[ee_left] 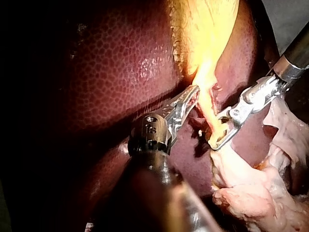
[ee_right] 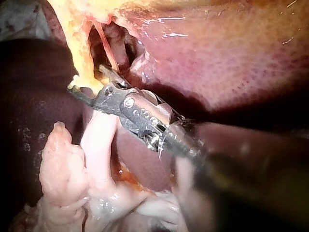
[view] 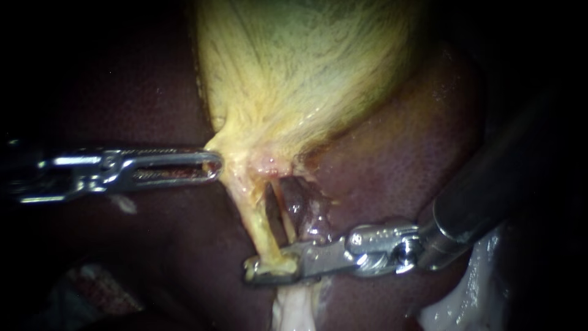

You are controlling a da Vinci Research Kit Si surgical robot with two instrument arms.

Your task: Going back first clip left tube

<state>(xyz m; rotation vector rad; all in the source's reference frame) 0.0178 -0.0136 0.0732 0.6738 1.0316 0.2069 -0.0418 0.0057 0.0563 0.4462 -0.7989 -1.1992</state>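
The yellow gallbladder (view: 300, 73) narrows to a neck on the dark liver (view: 392, 159). Two tubes run down from the neck: the yellow left tube (view: 254, 214) and a darker right tube (view: 293, 205). My right instrument (view: 248, 271) comes in from the right. Its jaws lie across the lower end of the left tube and touch it from both sides. My left instrument (view: 215, 165) is shut on the edge of the gallbladder neck. The left wrist view shows both instruments' jaws: the left (ee_left: 192, 93) and the right (ee_left: 213, 143). In the right wrist view the right instrument's jaws (ee_right: 87, 79) straddle the yellow tube (ee_right: 82, 63).
Pale, soft tissue (view: 294, 309) hangs below the right instrument's jaws, with more of this pale tissue (view: 456, 300) under its shaft. Liver surrounds the tubes on both sides. A dark opening (view: 272, 205) shows between the two tubes.
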